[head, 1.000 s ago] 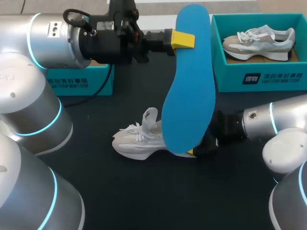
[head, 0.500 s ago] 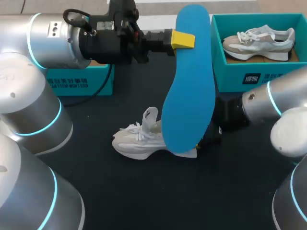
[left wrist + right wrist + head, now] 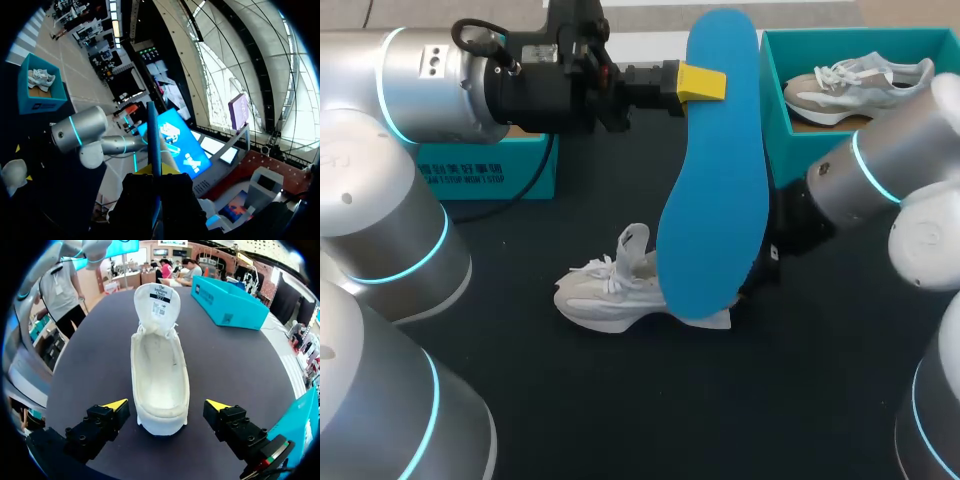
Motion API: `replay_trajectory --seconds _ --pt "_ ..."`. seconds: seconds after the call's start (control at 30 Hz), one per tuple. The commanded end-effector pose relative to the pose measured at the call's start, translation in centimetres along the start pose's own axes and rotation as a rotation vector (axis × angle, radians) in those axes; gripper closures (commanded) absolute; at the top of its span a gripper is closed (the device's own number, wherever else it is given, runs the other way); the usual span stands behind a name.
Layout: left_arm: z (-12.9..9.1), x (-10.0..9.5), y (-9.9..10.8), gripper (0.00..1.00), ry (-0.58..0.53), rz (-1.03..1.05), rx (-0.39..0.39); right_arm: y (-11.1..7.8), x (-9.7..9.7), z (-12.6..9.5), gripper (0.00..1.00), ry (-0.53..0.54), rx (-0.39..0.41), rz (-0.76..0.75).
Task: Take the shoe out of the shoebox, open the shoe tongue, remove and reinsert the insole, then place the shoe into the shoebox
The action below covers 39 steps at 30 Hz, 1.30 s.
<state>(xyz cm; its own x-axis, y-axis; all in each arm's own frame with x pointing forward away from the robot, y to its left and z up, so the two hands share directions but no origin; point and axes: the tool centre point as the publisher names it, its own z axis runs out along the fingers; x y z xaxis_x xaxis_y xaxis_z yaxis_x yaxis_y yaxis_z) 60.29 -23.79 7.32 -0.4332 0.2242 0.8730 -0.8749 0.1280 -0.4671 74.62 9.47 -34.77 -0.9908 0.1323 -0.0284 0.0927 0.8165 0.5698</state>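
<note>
Hidden or partial items first. Our right pincer [image 3: 167, 405] shows only in the two wrist views; from the head view it lies behind the blue insole [image 3: 715, 170], which also covers the heel of the white shoe [image 3: 605, 292]. Our left arm masks most of the left shoebox [image 3: 490, 175] at the bench's far left edge. Our right arm crosses the front wall of the right shoebox [image 3: 772, 100] at the far right corner. From the left wrist the insole reads only as a thin blue edge, and the shoe as a pale fragment. Left pincer [image 3: 155, 172]: closed flat on the insole's edge from both sides, holding it in the air over the bench's middle. Insole: flat, smooth, matte blue, with a rounded toe and narrower waist. Right pincer: fingers spread wide, one on each side of the shoe's heel, touching neither side and gripping nothing. Shoe: standing on its sole near the middle of the bench [image 3: 620, 400], toe toward the left edge. It has an off-white upper, white laces and a thick sole. The tongue is pulled upright with its label showing, and the pale fabric interior is open to view. Shoeboxes: teal card, open-topped, dark print. Second shoe [image 3: 860, 85]: grey and white, lying inside the right shoebox. Bench: dark, matte.
</note>
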Motion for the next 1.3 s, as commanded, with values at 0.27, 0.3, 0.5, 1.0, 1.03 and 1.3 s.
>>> replay_trajectory --seconds 0.27,0.3,0.5,1.0,1.03,1.3 --pt "-0.02 -0.06 0.23 1.00 0.000 0.000 0.003 0.13 0.37 -0.33 0.00 -0.046 0.171 0.017" --pt "-0.02 -0.06 0.23 1.00 0.000 0.000 0.003 0.13 0.37 -0.33 0.00 -0.046 0.171 0.017" --pt "-0.02 -0.06 0.23 1.00 0.000 0.000 0.003 0.13 0.37 -0.33 0.00 -0.046 0.171 0.017" --pt "-0.02 -0.06 0.23 1.00 0.000 0.000 0.003 0.13 0.37 -0.33 0.00 -0.046 0.171 0.017" --pt "-0.02 -0.06 0.23 1.00 0.000 0.000 0.003 0.03 0.15 -0.44 0.00 -0.052 0.177 0.004" --pt "-0.02 -0.06 0.23 1.00 0.000 0.000 0.003 -0.07 0.20 -1.29 0.00 -0.018 0.338 0.027"
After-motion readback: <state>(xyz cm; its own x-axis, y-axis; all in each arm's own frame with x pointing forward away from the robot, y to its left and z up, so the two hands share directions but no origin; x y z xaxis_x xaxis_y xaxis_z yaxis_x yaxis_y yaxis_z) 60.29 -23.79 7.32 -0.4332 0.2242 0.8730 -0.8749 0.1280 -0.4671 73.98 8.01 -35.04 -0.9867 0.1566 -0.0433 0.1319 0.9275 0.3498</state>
